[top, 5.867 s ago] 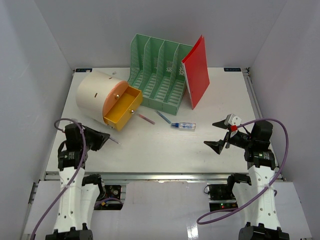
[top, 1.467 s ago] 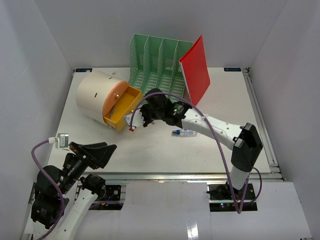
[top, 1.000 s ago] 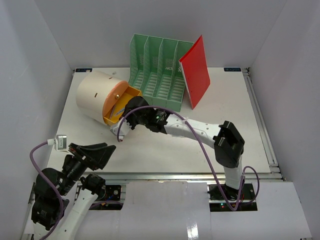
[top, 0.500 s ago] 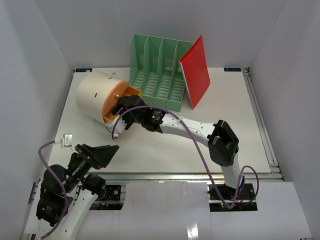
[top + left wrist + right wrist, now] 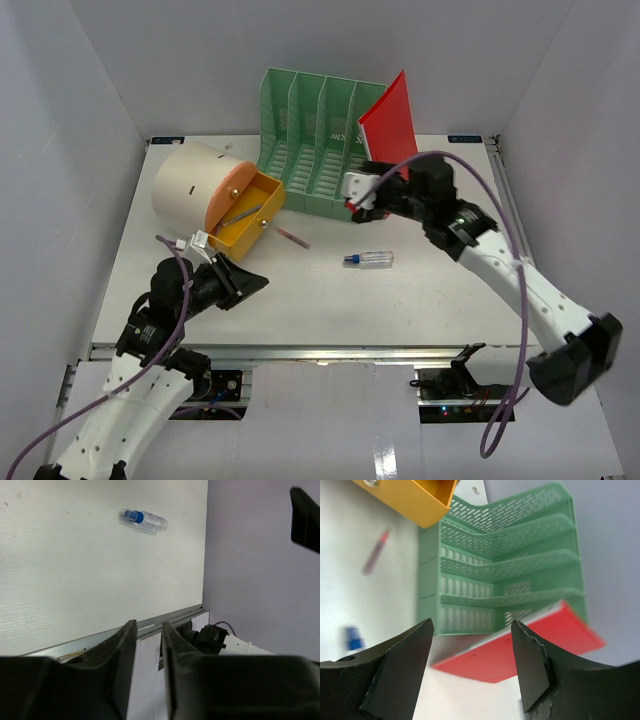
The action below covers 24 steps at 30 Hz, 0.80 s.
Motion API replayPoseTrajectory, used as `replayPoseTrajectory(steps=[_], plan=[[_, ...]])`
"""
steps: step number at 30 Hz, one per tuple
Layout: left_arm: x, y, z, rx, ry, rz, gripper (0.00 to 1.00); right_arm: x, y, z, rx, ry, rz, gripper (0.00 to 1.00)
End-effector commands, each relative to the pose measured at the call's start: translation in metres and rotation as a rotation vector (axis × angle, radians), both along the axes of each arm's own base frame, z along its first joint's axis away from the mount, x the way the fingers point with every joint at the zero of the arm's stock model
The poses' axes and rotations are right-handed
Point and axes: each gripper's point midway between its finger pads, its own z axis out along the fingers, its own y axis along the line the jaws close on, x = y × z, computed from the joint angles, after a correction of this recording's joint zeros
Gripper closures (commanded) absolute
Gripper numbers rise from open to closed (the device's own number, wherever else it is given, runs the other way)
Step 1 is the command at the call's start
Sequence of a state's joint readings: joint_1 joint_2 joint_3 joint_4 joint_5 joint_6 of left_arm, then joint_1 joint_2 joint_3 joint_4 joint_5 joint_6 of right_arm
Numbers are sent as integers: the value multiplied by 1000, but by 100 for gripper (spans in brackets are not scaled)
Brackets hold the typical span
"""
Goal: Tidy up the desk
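Worktop (image 5: pixel 330 300) fills the booth floor, with the green file rack (image 5: pixel 310 140) at its far middle, so I'll place everything off that rack. Main risk: your right end effector (image 5: pixel 365 195) sits just beside the rack's front right corner, fingers wide apart and empty. The red folder (image 5: pixel 392 125) only leans on the rack's right end, outside the slots. A sideways swing or a cable snag there could tip the folder or shove the rack. Second risk is the clear tube with blue cap (image 5: pixel 368 259), lying loose on its side in front of the rack's right half. It's round, so I'd expect it to roll away from an off-centre pinch. The pink pen (image 5: pixel 293 238), in front of the rack's left half, lies flat and thin, so you'd likely scrape the worktop getting under it. The yellow drawer (image 5: pixel 268 190) juts open from the beige cylinder (image 5: pixel 185 190) just left of the rack, where an arm crossing that side could clip it. Your left end effector (image 5: pixel 255 282) is well in front of the rack's left end, fingers nearly together with only a thin slit and nothing in it. Containers: the drawer holds one thin grey pen-like item, and the rack's slots show nothing in them.
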State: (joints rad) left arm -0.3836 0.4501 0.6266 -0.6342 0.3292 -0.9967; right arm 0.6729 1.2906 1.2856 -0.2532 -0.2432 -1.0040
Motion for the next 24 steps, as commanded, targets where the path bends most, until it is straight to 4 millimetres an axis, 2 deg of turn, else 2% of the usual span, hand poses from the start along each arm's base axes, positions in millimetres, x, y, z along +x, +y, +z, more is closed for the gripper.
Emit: replayPoseTrajectory(steps=[1, 4, 5, 6, 9, 10, 11, 12, 13, 17, 19, 20, 21, 23, 24], plan=[[20, -21, 1, -29, 5, -50, 68, -81, -35, -70, 165, 458, 74, 30], [40, -38, -14, 62, 50, -30, 69, -95, -61, -82, 272, 503, 58, 25], [42, -49, -16, 99, 47, -40, 68, -93, -75, -84, 308, 504, 22, 21], [36, -63, -8, 103, 29, -83, 64, -85, -84, -79, 331, 477, -7, 19], [49, -99, -26, 278, 33, -63, 46, -86, -101, -98, 387, 579, -22, 19], [55, -106, -41, 345, 43, -49, 39, -83, -106, -103, 414, 610, -40, 19], [63, -112, -49, 395, 46, -24, 33, -81, -112, -106, 438, 631, -59, 19], [71, -116, -50, 425, 40, 9, 30, -79, -116, -107, 456, 646, -71, 19], [76, -119, -61, 461, 60, 39, 26, -76, -123, -107, 477, 656, -93, 18], [105, -112, -68, 494, 92, 271, 11, -77, -131, -113, 499, 680, -108, 18], [118, -96, -83, 547, 163, 463, 2, -77, -133, -114, 499, 674, -116, 18], [119, -84, -97, 618, 197, 540, 2, -77, -133, -114, 499, 674, -117, 18], [121, -76, -103, 699, 215, 584, 2, -76, -133, -114, 499, 674, -119, 18], [132, -71, -105, 790, 257, 700, 2, -74, -134, -114, 499, 675, -130, 18], [142, -78, -96, 777, 260, 745, 2, -74, -135, -114, 499, 674, -132, 18]])
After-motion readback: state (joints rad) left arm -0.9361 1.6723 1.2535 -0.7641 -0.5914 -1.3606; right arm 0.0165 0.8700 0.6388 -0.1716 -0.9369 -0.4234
